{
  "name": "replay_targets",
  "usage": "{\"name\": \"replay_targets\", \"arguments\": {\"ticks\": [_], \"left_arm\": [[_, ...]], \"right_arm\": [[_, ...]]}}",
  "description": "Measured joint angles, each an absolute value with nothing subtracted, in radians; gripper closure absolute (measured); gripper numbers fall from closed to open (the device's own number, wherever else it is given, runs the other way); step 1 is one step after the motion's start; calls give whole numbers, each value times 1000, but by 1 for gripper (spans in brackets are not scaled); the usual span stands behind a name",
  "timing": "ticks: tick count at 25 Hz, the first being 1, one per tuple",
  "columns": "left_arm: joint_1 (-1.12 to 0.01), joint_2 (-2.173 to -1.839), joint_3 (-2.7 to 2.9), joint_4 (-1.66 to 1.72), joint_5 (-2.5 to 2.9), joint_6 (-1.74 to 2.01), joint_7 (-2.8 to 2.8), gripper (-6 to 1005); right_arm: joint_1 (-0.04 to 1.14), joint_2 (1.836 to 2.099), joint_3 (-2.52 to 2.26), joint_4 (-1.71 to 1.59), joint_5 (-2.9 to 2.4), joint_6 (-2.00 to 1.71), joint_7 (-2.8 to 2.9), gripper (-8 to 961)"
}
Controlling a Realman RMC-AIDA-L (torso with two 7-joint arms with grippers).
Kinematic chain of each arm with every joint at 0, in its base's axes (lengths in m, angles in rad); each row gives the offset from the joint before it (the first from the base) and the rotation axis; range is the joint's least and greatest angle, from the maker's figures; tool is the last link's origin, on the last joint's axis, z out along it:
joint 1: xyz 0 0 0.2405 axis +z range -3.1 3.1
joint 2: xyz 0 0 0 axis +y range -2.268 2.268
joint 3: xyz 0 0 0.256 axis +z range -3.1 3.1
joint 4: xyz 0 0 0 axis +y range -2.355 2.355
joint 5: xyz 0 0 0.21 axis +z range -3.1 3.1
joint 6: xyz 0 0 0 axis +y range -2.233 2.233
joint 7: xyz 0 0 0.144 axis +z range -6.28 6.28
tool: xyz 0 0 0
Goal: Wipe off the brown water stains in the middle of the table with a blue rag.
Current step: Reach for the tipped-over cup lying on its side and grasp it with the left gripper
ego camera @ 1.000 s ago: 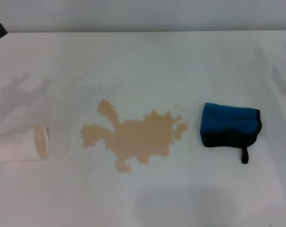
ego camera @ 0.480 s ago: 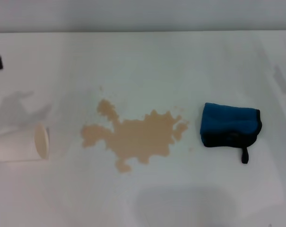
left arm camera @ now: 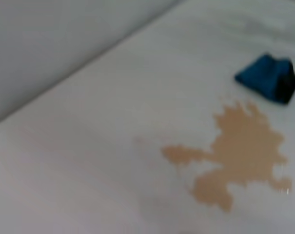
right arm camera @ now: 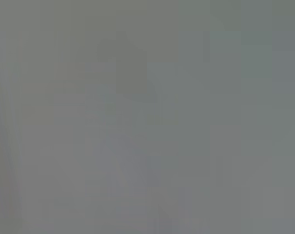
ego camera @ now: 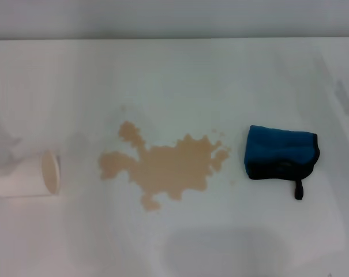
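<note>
You see the brown water stains mid-table, the blue rag right of them, a tipped paper cup left. Neither gripper shows.

The head camera looked forward and down on the white table from fairly high, taking in its far edge, a paper cup at the robot's left, the brown stains in the middle and the blue rag at the right. The left wrist camera looked slantwise across the table from lower and nearer, sharing the stains and the rag. The right wrist camera faced a plain grey surface.
</note>
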State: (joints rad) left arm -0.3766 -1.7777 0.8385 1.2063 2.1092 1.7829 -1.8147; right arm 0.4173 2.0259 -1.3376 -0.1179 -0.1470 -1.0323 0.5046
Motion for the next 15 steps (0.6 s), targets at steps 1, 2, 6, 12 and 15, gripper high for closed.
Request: {"name": "replay_targets", "arguments": {"ticks": [1,2,6,12,15], "left_arm": [[-395,-1774,840,1206,2142,1794,-1812,151],[-429,-1769,846,1203,2198,1812,-1802,151],[-494,-1765,926,1201,2274,1819,-1752,152],[-570,-1791,992,1200,2417,1819,-1717,152],[-582,-1799,1052,1204,2448,1819,-1695,151]], "right_arm": [[417,2026,-1338,-118,-147,-1032,505,122],[417,2027,-1338,-118,-147,-1032,505,122],[415,2028,-1339,-117,-147,-1032,506,122],[413,2028,-1345,-95,-147,-1031,513,122],[411,2028,-1340,-83,-147,-1031,514,121]]}}
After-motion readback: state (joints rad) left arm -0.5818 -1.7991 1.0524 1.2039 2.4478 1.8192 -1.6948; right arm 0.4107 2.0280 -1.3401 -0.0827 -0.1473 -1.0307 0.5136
